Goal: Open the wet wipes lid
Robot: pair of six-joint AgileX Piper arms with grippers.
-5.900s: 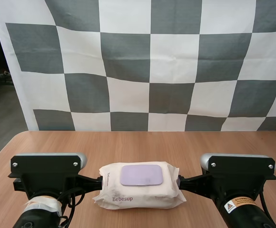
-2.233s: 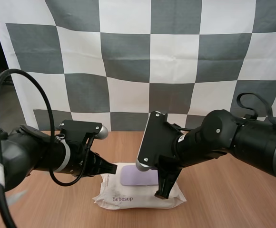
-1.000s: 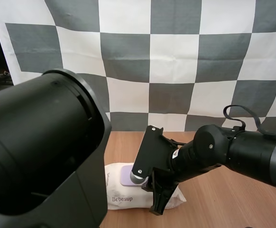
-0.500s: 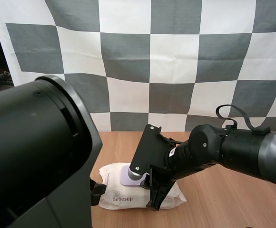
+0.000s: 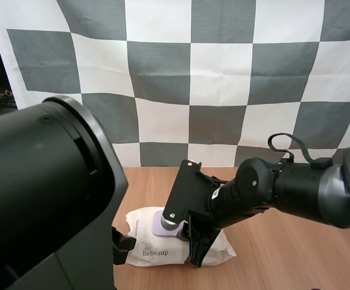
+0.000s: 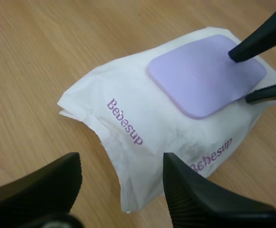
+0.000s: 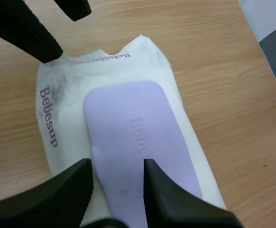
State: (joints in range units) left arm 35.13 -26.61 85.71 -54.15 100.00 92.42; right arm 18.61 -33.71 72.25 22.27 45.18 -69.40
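Right fingers [image 7: 57,194] lowered, spread over lid [image 7: 138,137]

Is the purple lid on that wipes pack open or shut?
Shut. The purple lid lies flat on the wet wipes pack, no edge lifted; the right gripper, fingers open, is at one end of it.

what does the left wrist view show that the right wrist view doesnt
Left wrist view: the left end effector up close, fingers apart, at the crimped end of the wet wipes pack, with the right end effector farther off, its tips at the far edge of the lilac lid.
Right wrist view: the right end effector's own fingers up close, open and astride one end of the lid, with the left end effector's tips off at the pack's far end.
Both: the white pack lying on the wooden table, its lid flat and shut.
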